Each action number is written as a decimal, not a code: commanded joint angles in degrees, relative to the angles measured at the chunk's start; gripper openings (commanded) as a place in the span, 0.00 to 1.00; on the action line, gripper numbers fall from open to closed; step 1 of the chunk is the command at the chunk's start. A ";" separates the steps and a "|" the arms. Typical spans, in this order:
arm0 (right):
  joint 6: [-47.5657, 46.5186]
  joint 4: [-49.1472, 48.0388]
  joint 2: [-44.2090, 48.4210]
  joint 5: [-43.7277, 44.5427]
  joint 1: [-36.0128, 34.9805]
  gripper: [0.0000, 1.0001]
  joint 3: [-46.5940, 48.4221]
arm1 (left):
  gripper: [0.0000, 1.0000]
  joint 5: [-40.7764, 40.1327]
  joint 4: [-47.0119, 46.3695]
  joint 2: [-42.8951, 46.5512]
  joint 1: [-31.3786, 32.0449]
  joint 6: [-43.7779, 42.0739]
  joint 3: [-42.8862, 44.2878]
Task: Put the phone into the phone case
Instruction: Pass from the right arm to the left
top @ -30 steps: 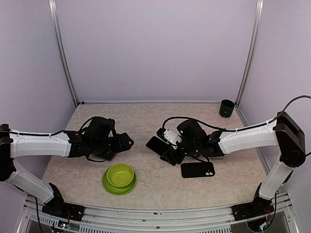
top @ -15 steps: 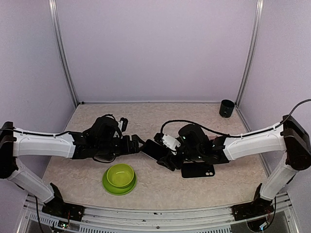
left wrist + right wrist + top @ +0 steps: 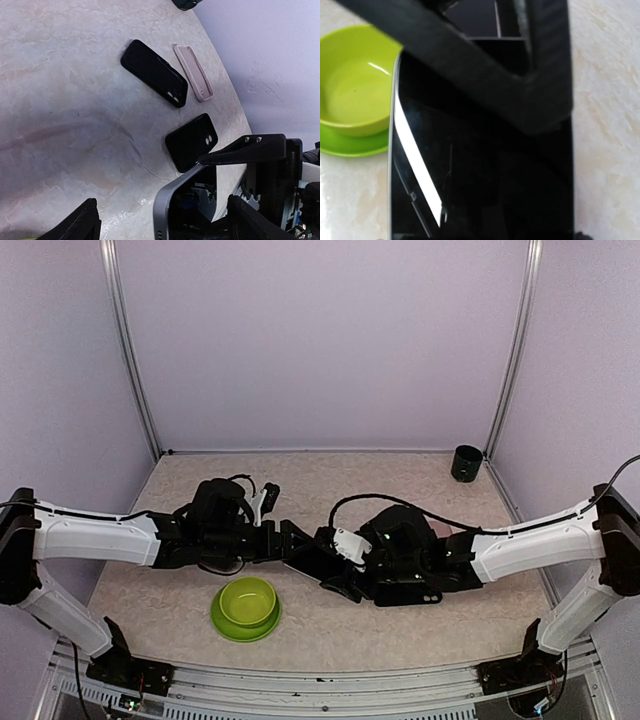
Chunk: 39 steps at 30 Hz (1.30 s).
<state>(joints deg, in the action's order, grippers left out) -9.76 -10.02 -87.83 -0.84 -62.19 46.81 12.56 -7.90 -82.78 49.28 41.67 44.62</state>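
Above marbled table (image 3: 330,485): right pincer (image 3: 336,564) tight on phone (image 3: 480,165), left pincer (image 3: 292,543) wide open around its end.

No writing, brand mark, number or sign can be read in any view. The phone (image 3: 485,165) held in the right jaws has a dark screen that carries only a streak of glare, with no characters on it.
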 commanded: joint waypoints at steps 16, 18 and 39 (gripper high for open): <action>-4.00 -7.38 4.12 3.27 -1.26 0.51 -1.76 | 0.66 14.36 -10.38 -0.53 0.29 1.06 -0.85; -4.47 -7.30 3.99 3.84 -1.42 0.51 -1.85 | 0.63 14.59 -10.62 -0.79 0.34 1.13 -0.92; -6.52 -8.15 4.42 6.18 -1.79 0.51 -3.12 | 0.13 15.92 -11.96 -4.21 0.28 1.99 -0.08</action>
<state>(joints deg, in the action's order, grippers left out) -15.79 -14.57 -85.47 3.99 -63.37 44.10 26.37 -16.75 -86.32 49.17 43.83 44.16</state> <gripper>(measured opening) 0.712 0.164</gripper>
